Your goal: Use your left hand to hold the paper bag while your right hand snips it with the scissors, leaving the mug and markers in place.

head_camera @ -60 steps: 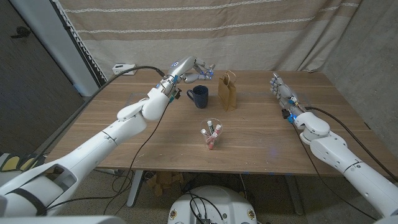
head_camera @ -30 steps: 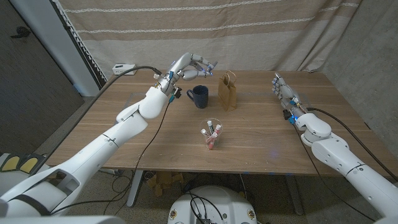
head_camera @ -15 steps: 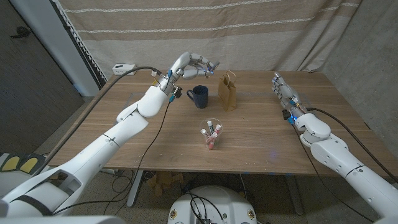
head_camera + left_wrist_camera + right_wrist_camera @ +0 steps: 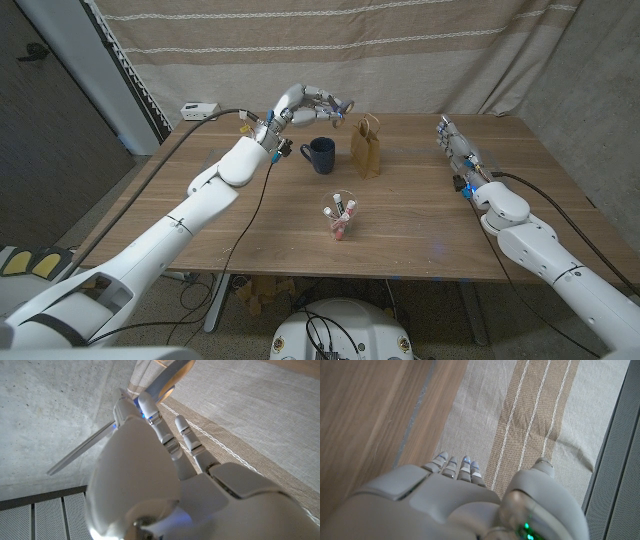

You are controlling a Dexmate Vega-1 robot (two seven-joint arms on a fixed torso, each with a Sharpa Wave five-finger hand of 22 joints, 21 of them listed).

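Head view: left hand [image 4: 318, 104] is raised above the table [image 4: 420, 215], fingers [image 4: 340, 107] closed on what looks like scissors, hovering over the mug [image 4: 320, 155] and just short of the paper bag [image 4: 366, 146]. Bag stands upright, long axis vertical, handles up, narrow side toward the robot; it sits just past the fingertips, mug right beside it, markers [image 4: 340, 214] in a clear cup nearer the robot. Right hand [image 4: 455, 150] waits well away at the table's right side, fingers straight and released. No scissors seen in it.

Risks, as I judge them: reaching down, the left arm could clip the mug, since it sits right under the wrist; a light bag could also tip if pushed, not pinched.

Left wrist view: fingers [image 4: 150, 415] grasping a thin, scissors-like object, curtain behind.

Right wrist view: right fingers [image 4: 451, 466] extended, unloaded, above table and curtain.
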